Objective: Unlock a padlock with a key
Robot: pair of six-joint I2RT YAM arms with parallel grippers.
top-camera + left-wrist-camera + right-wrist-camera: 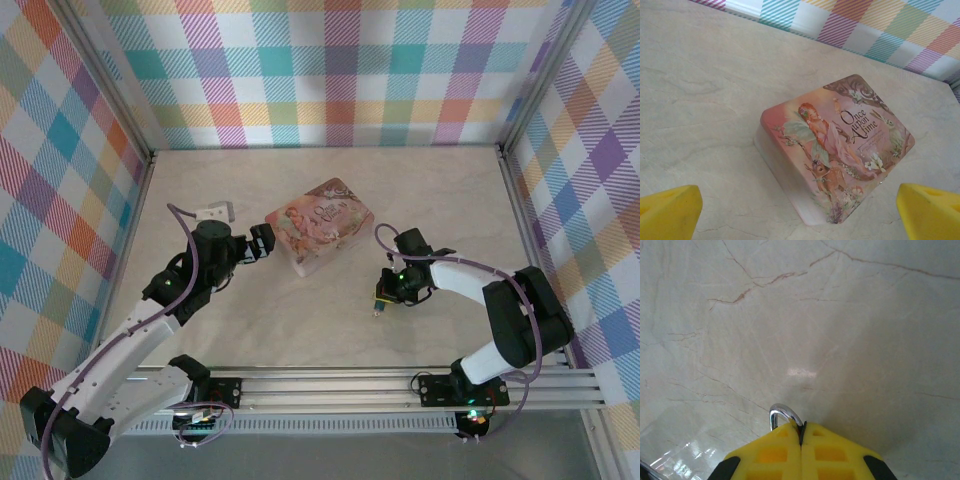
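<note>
The right end effector (801,432) is pressed shut at the padlock (782,408), low over the counter (805,315); the chrome shackle juts past the yellow fingertips (775,450) while the body is not between them, so the lock is judged not held. A nudge could let the lock slip or rotate, and the keyhole may be covered. The left end effector (800,212) is held wide apart and empty, facing the pink fairy-printed tin (835,150); the key is too small to be told apart here, and so slight a piece is easily fumbled or pushed flat along the counter.
</note>
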